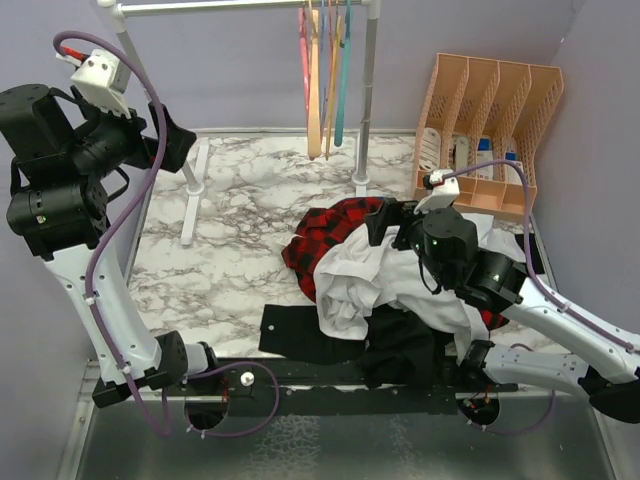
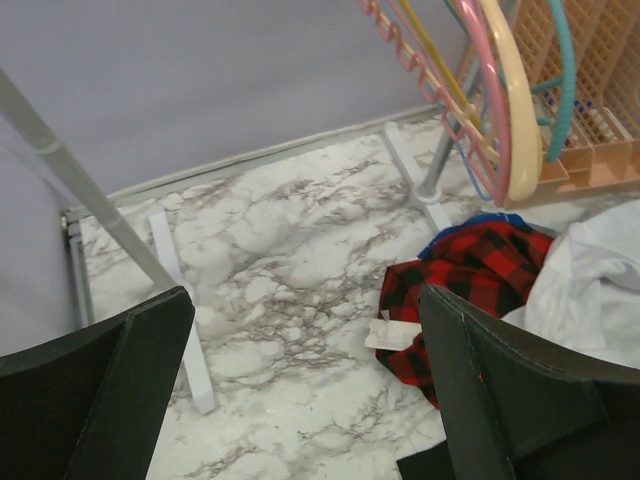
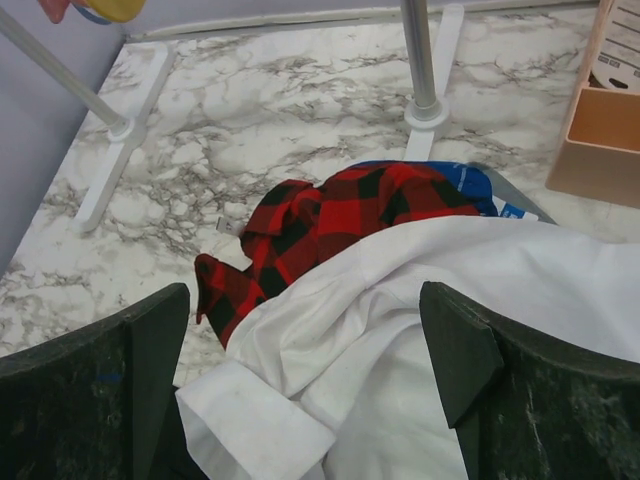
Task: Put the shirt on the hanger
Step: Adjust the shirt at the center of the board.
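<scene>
Right gripper (image 3: 305, 335): fingers were spread wide, nothing pinched. It was held well above the shirt (image 3: 450, 290), which was seen crumpled in a heap toward the near right corner of the worktop (image 1: 250, 200).

Left gripper (image 2: 305, 330): fingers were also spread and empty. It was raised high over the left edge and aimed at the rail (image 1: 230, 6) along the far edge.

The hanger (image 1: 303, 50) was found hooked on that rail, packed tight against a peach hanger (image 1: 314, 100) and a teal hanger (image 1: 343, 90).

Risks judged from this state:
- The shirt was draped over a plaid shirt (image 1: 330, 230) and a black garment (image 1: 400, 345). Either could be pinched along with it, since no clean edge between the layers was visible.
- Collar and shoulders could not be located in the heap. If a sleeve or hem were grabbed, the garment would be lifted in a poor orientation for threading.
- The thin fabric was folded over itself, so several layers could be pinched together or allowed to slip.
- The hangers were bunched, so the wrong one could be pulled, or a neighbour knocked off the rail.
- The rail stand looked light, so it could be shifted by a sideways tug.
</scene>
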{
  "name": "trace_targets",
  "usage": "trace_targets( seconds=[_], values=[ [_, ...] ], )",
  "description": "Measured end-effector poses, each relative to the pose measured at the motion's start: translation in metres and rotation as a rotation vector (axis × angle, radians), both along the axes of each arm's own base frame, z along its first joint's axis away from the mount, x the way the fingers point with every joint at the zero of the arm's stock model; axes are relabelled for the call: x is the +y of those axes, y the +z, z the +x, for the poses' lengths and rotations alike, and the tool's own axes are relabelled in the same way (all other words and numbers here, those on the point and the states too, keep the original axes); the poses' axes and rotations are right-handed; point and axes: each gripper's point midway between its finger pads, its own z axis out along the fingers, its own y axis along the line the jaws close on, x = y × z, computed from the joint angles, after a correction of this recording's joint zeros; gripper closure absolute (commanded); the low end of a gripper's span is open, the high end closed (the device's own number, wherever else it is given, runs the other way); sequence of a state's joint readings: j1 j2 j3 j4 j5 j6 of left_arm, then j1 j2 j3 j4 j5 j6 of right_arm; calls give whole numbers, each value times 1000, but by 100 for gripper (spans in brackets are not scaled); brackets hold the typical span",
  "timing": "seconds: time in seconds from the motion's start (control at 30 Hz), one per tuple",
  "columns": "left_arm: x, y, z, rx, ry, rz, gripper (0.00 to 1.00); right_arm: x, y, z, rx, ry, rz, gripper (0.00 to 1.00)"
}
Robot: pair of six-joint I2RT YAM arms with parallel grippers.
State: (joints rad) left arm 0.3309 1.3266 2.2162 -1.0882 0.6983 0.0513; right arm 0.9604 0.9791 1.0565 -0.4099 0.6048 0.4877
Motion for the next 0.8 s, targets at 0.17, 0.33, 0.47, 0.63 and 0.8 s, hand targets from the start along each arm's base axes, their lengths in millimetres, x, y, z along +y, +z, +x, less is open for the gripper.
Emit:
trace_targets(
  seconds=[0.17, 0.33, 0.47, 0.63, 0.8],
  values=[
    [-27, -10, -7, 31, -139, -7, 1, -5, -8, -3, 24, -18, 7, 0],
    [-44, -17, -16, 43, -234, -5, 1, -16, -22, -19, -45, 68, -7, 1],
    [-51, -34, -18, 88, -278, -20, 1, -18, -19, -29, -100, 135, -6, 15],
    [-64, -83, -15, 207, -334, -32, 4, 16, -21, -35, -73, 323, -124, 25],
    [-93, -216, -29, 494, -415, -13, 6, 42, -69, -46, 47, 497, -266, 26]
  ],
)
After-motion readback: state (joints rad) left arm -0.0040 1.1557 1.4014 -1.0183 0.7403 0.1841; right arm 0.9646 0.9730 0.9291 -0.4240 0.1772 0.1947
